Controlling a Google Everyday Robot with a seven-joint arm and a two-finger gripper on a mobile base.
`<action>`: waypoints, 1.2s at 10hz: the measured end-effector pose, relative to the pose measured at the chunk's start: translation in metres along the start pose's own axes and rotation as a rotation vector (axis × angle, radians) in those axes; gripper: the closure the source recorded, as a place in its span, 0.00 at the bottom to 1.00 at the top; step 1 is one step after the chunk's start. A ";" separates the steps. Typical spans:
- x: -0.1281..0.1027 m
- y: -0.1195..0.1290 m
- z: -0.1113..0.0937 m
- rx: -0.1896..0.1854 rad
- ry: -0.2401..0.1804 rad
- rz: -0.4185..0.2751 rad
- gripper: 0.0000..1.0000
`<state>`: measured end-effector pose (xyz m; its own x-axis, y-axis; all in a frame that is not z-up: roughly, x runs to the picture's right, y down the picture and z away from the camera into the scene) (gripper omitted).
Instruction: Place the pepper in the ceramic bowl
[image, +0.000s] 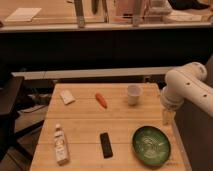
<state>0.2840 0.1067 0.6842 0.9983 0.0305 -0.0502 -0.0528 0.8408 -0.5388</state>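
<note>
The pepper (101, 100), small, orange-red and tapered, lies on the wooden table (85, 125) near the middle of its far half. The ceramic bowl (151, 145), dark green with a pale swirl inside, sits at the table's near right corner. My gripper (168, 117) hangs from the white arm (187, 89) at the table's right edge, just beyond the bowl and well right of the pepper. It holds nothing that I can see.
A small white cup (133, 94) stands right of the pepper. A black remote (105, 145) lies left of the bowl. A small bottle (60, 145) lies at the near left. A pale pad (67, 97) sits at the far left. A dark counter runs behind the table.
</note>
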 end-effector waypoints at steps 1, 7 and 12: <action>0.000 0.000 0.000 0.000 0.000 0.000 0.20; -0.006 -0.003 -0.001 0.006 0.014 -0.014 0.20; -0.067 -0.019 -0.003 0.025 0.057 -0.090 0.20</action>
<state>0.2180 0.0867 0.6953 0.9958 -0.0755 -0.0508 0.0380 0.8521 -0.5221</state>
